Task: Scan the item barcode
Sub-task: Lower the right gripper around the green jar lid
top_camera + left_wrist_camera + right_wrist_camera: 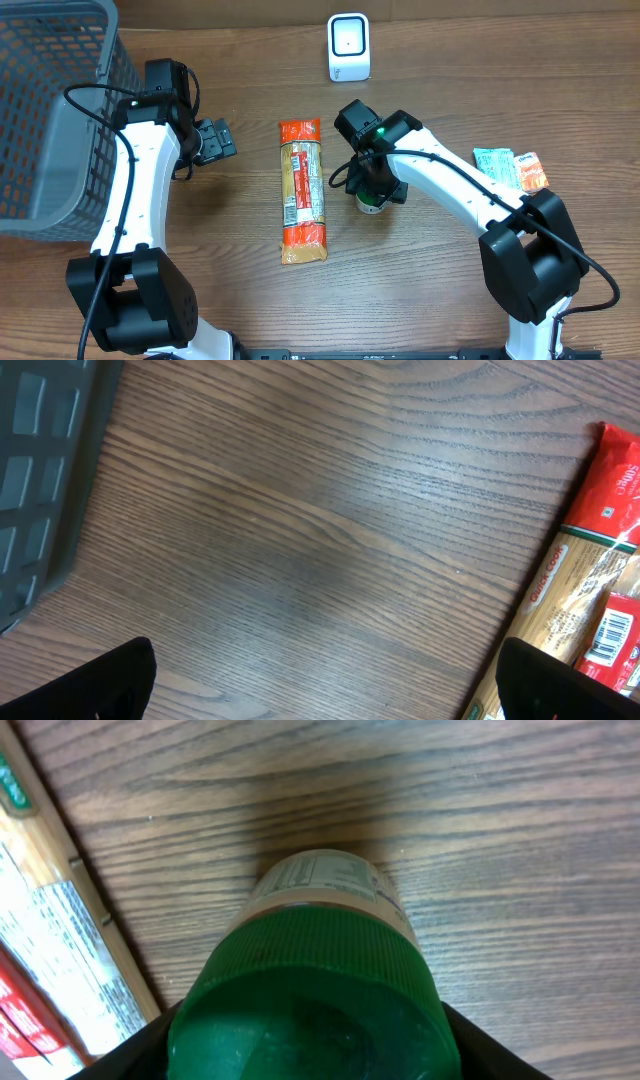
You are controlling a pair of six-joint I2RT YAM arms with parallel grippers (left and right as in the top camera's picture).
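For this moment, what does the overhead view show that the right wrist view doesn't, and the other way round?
Only overhead: the basket at the left, the white scanner, two small packets at the right, and the left gripper open over bare wood. Only right wrist: the jar's green lid close up, the printed label on its side, and jaws on either side of the lid. Both: the jar, mostly hidden overhead by the right arm, the pasta packet beside it, and the wooden table.

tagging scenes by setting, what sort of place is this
Likely a mock shop checkout: a white barcode scanner, a grey shopping basket and a pasta packet on a wooden table.
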